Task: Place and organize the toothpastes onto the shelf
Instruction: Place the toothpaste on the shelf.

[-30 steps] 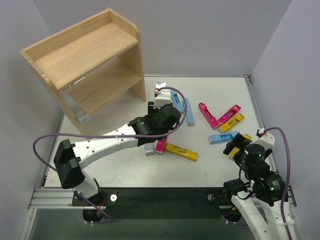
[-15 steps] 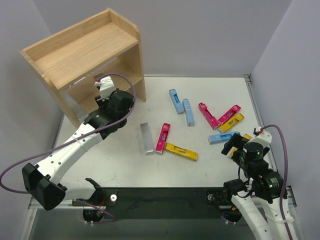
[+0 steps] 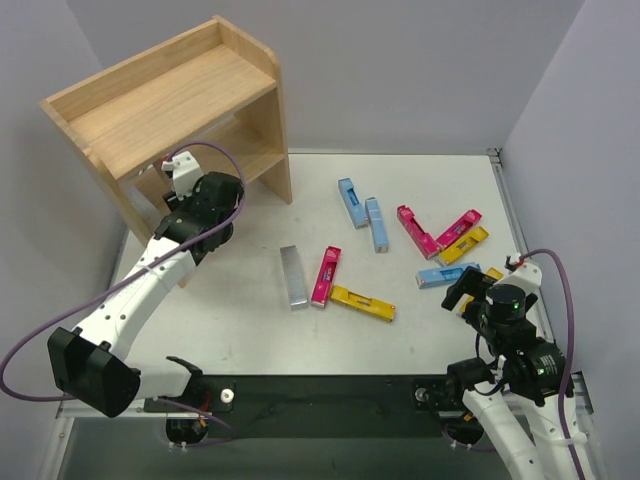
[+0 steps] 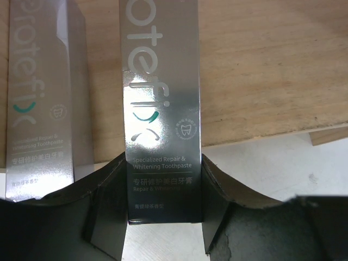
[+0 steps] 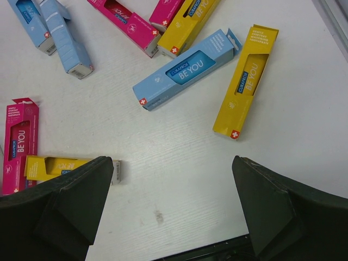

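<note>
Top view looks down from behind; left wrist sits close, shelf just ahead of its fingers; right wrist, lower, shares toothpastes below with top

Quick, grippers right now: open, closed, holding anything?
Left gripper: closed on a silver carton.
Right gripper: open, empty.

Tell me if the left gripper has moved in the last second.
Yes. The left gripper, holding a silver carton, swung left from mid-table to the shelf.
</note>
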Robot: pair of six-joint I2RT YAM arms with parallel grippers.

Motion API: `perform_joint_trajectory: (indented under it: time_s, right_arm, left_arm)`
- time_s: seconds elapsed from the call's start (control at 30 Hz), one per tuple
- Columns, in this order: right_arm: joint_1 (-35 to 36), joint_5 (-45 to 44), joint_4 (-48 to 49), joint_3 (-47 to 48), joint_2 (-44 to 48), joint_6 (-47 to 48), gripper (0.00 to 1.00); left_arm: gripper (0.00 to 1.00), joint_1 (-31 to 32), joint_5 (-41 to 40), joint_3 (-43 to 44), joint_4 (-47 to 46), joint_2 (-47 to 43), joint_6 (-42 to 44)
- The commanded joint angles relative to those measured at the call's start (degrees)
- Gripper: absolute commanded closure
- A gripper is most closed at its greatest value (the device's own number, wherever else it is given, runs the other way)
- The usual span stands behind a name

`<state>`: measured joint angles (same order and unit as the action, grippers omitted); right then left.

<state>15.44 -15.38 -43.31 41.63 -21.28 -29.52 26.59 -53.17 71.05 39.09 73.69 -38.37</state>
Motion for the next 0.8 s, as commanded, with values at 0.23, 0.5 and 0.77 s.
perform_joint_trajectory:
  time_s: [0.23,0.5,0.77]
  right_arm:
    - [0.2,1.1,1.7,-1.1,-1.2,1.0,0.01]
    - [0.3,2.2,2.1,-1.4,-1.4,1.4,0.01]
    - [0.3,3.6,2.3,-1.6,-2.2,1.7,0.01]
  left_arm:
    - [0.80,-3.2,-2.0,0.9,1.5,1.0,-1.7]
    - [0.57,-3.6,-2.0,1.5,1.9,0.4,-0.3]
    - [0.37,-3.6,-1.5,2.5,2.5,-0.8,-0.2]
